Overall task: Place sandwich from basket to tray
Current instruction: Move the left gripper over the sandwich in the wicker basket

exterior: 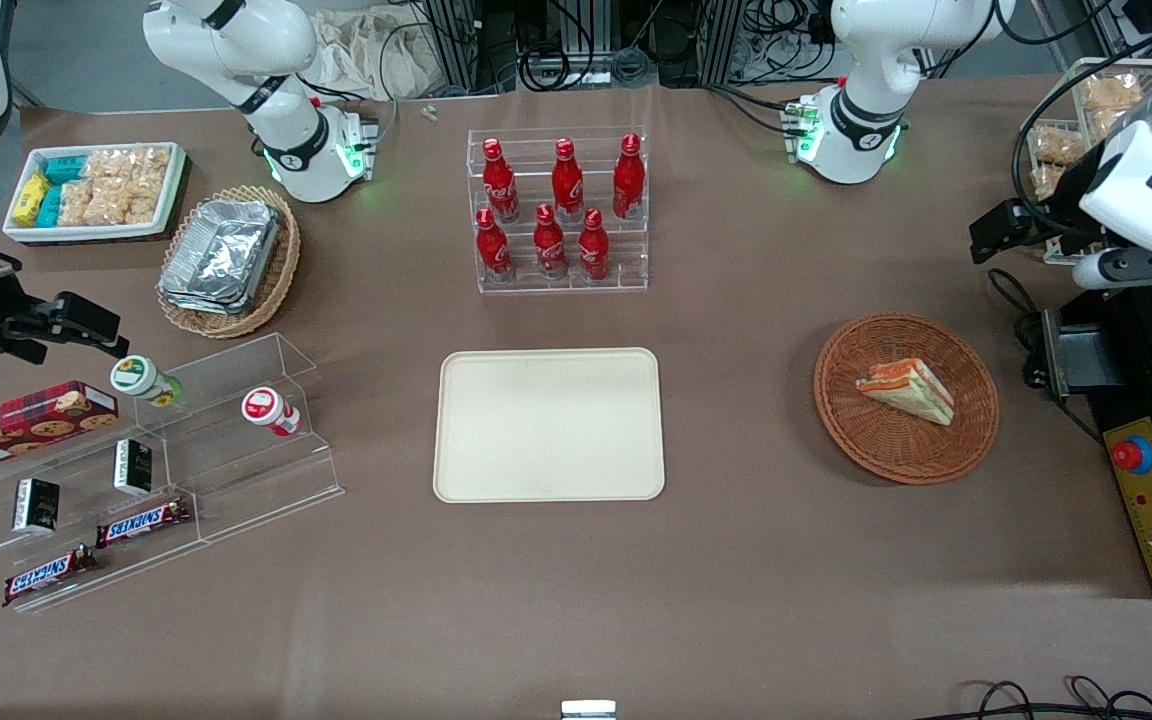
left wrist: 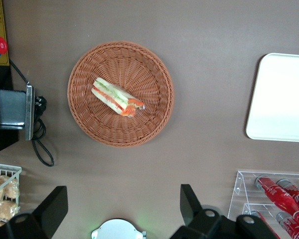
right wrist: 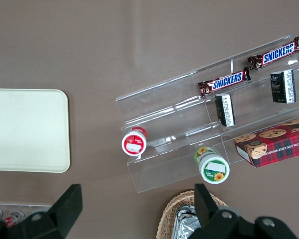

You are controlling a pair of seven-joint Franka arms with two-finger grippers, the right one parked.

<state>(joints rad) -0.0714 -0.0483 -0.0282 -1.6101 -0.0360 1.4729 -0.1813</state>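
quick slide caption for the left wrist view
Open pincer hovers above the basket holding the sandwich, tray nearby.

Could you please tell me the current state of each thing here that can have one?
sandwich: lying in the basket, not gripped.
basket: holding the sandwich.
tray: nothing on it.
gripper: open, raised above the table, farther from the front camera than the basket.
cola bottles: upright in their clear rack.
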